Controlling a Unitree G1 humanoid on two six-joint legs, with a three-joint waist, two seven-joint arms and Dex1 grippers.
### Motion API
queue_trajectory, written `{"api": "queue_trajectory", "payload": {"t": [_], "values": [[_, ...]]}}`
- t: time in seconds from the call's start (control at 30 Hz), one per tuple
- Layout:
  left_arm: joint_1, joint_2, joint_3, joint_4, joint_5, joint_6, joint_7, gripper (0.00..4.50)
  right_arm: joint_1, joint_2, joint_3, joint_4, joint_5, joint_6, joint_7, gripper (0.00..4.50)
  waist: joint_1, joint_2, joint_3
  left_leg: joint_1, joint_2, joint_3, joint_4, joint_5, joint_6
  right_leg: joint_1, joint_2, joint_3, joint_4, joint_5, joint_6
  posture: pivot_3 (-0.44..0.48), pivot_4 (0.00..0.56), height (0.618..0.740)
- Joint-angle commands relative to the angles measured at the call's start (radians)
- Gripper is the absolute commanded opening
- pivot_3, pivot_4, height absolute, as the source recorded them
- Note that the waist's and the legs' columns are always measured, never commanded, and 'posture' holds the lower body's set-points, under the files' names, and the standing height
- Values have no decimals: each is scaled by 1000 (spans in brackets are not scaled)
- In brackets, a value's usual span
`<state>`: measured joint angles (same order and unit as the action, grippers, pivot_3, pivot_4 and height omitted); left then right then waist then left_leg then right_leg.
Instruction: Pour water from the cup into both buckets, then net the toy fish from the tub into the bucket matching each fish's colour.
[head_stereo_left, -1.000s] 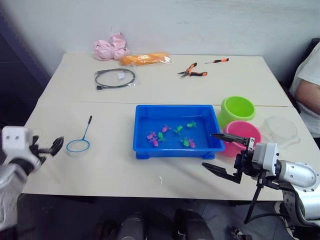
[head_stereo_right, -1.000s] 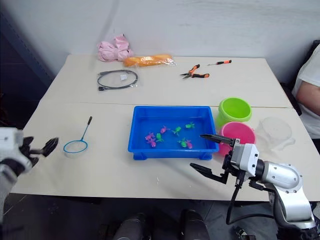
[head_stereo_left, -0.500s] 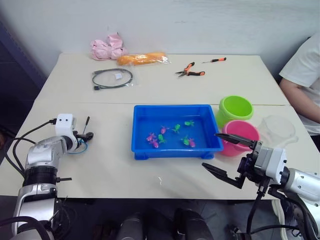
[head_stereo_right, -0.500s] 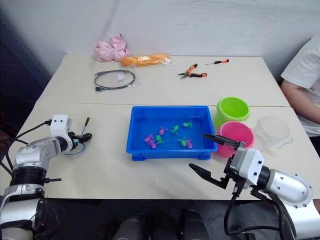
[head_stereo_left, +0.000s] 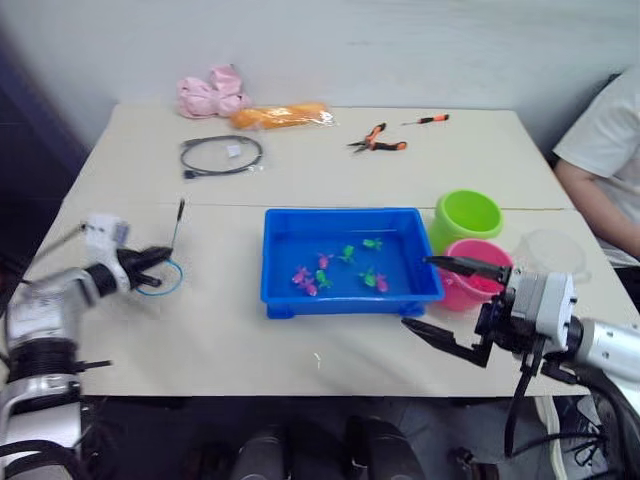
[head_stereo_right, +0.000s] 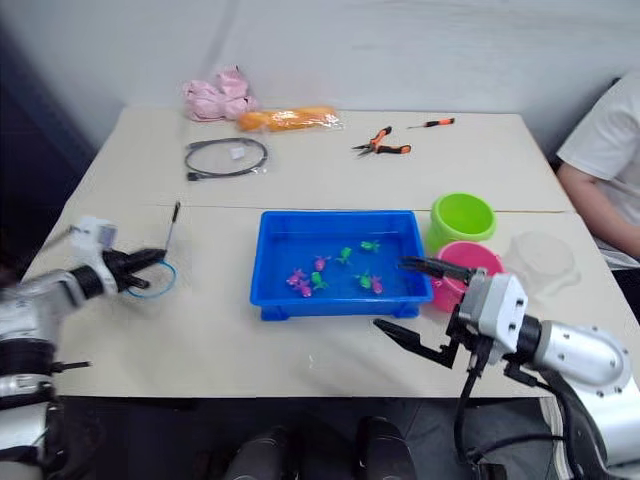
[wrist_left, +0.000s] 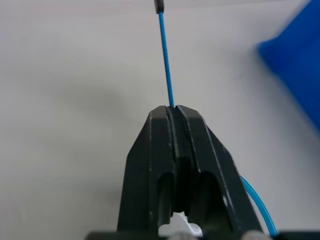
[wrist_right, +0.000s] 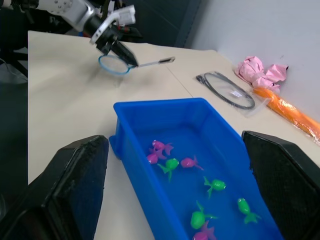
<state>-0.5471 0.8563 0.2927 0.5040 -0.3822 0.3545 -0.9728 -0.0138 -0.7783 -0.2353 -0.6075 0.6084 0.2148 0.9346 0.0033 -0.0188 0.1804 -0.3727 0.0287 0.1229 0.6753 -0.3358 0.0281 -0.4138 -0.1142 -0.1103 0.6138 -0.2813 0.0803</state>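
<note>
- The left gripper (head_stereo_right: 150, 262) is clamped on the net (head_stereo_right: 152, 278) at the near-left part of the table (head_stereo_right: 330, 170); its wrist view shows the two black fingers (wrist_left: 152, 150) pressed together around the thin blue wire where hoop meets handle.
- The net's light blue hoop lies at the gripper tips, and its black stick handle (head_stereo_right: 172, 222) runs away toward the far side of the table.
- The right gripper (head_stereo_right: 420, 300) hangs spread wide and holding nothing, just in front of the near-right corner of the tub (head_stereo_right: 340, 300).
- One of its fingers reaches over the rim of the pink bucket (head_stereo_right: 470, 262); the other sits lower, over bare tabletop.
- The blue tub sits mid-table with the toy fish (wrist_right: 170, 164) loose inside it, pink ones and green ones mixed together near its middle.
- The lime green bucket (head_stereo_right: 463, 220) stands to the right of the tub, with the pink bucket touching it on the near side.
- The clear cup (head_stereo_right: 545, 255) stands to the right of the two buckets, near the table's right edge.
- A person's arm in a white sleeve (head_stereo_right: 600, 150) rests at the right edge of the scene.
- Along the far side lie a coiled black cable (head_stereo_right: 227, 158), a pink cloth bundle (head_stereo_right: 215, 97), an orange packet (head_stereo_right: 288, 118), orange-handled pliers (head_stereo_right: 382, 145) and a small screwdriver (head_stereo_right: 432, 123).
</note>
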Motion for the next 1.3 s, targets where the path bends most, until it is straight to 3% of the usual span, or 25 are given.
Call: {"api": "queue_trajectory", "payload": {"t": [0.03, 0.13, 0.23, 0.33, 0.43, 0.7, 1.27, 1.3], "values": [[-19, 48, 5, -166, -60, -122, -196, 34, -96, -27, 57, 39, 39, 78, 22, 4500, -4, 2, 0, 1, 0, 0, 0, 0, 0, 0, 0, 0, -1, 0, 0, 0, 150, 740], [-3, 90, -129, -364, -48, -138, -359, 34, -249, -41, 140, 76, 69, 229, 3, 4500, -4, 5, 2, 1, -1, 0, 1, -1, 1, 1, -1, 1, -2, 0, 0, 0, 150, 740], [-55, 113, -303, -437, 76, -217, -458, 34, -372, -11, 190, 135, 72, 333, -47, 4500, -4, 6, 3, 0, -1, 0, 3, -1, 2, 0, -1, 1, -1, 0, 0, 0, 150, 740], [-171, 29, -411, -469, 57, -127, -490, 34, -445, -17, 248, 200, 50, 371, 12, 4500, 0, 6, 3, -4, -1, 0, 5, -1, 2, -1, 0, -1, 0, -1, -1, 0, 150, 740], [-238, -47, -525, -454, 135, -166, -515, 34, -502, -13, 303, 245, 32, 413, 52, 4500, 1, 6, 3, -5, -2, 1, 8, -2, 5, -2, 3, -1, 5, 0, 0, 0, 150, 740], [-303, -188, -546, -432, 114, -105, -484, 34, -567, 29, 348, 239, 56, 546, 50, 4500, -4, 6, 3, -6, -2, 7, 10, -3, 8, -5, 5, -2, 6, 1, 2, 0, 150, 740], [-276, -193, -555, -481, 103, -12, -452, 34, -522, 73, 363, 166, 50, 594, 0, 4500, -4, 6, 3, -6, -2, 6, 10, -2, 8, -5, 4, 0, 7, 1, 3, 0, 150, 740], [-273, -193, -556, -487, 103, -6, -450, 2, -523, 74, 365, 163, 52, 598, 0, 4235, -4, 6, 3, -6, -2, 6, 10, -2, 8, -5, 4, 0, 7, 1, 3, 0, 150, 740]]}}
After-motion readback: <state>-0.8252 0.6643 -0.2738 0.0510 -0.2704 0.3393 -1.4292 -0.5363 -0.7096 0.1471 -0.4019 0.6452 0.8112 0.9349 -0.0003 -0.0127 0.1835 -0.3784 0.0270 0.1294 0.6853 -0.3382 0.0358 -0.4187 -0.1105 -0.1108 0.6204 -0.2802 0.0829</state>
